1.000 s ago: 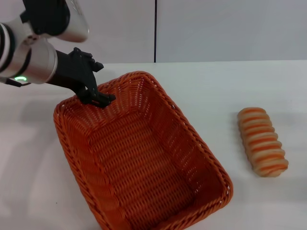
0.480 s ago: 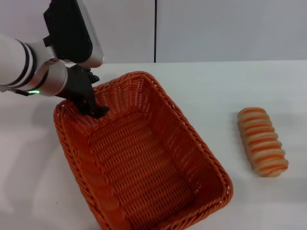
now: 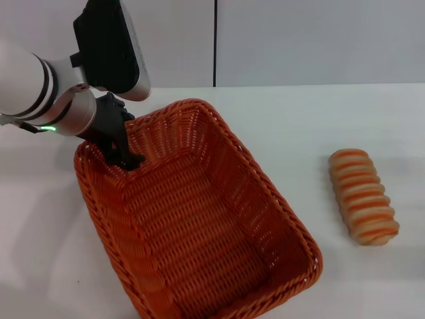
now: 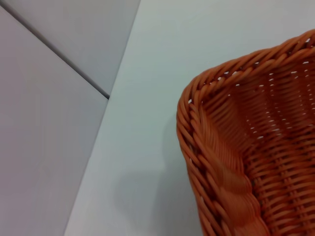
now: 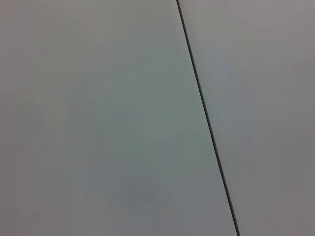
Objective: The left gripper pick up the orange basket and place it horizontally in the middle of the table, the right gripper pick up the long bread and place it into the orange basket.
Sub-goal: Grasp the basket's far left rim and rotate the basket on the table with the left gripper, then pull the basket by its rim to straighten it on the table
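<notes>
The left end effector (image 3: 127,158) hung over the far left corner of the basket (image 3: 199,219), its black fingers pointing down just inside the braided rim. Whether the fingers were spread or closed, and whether they pinched the wicker, could not be told from the head view, since they overlapped the rim and the inner wall there. The white arm with its black bands and black housing reached in from the left above it.

The basket sat on the white table (image 3: 345,113), lying at a slant, with the corner to the right of the end effector farthest from the robot and the opposite corner running down toward the near edge of the view. It was empty inside. In the left wrist view, a rounded corner of the basket (image 4: 236,162) showed with its braided rim and sloping woven wall, and bare table (image 4: 162,98) lay beside it up to the grey wall.

The bread (image 3: 363,196) lay on the table well apart from the end effector, off to its right and beyond the basket's right side, not touching the basket.

The right end effector appeared in no view; its wrist camera showed only a pale surface crossed by a dark seam.
</notes>
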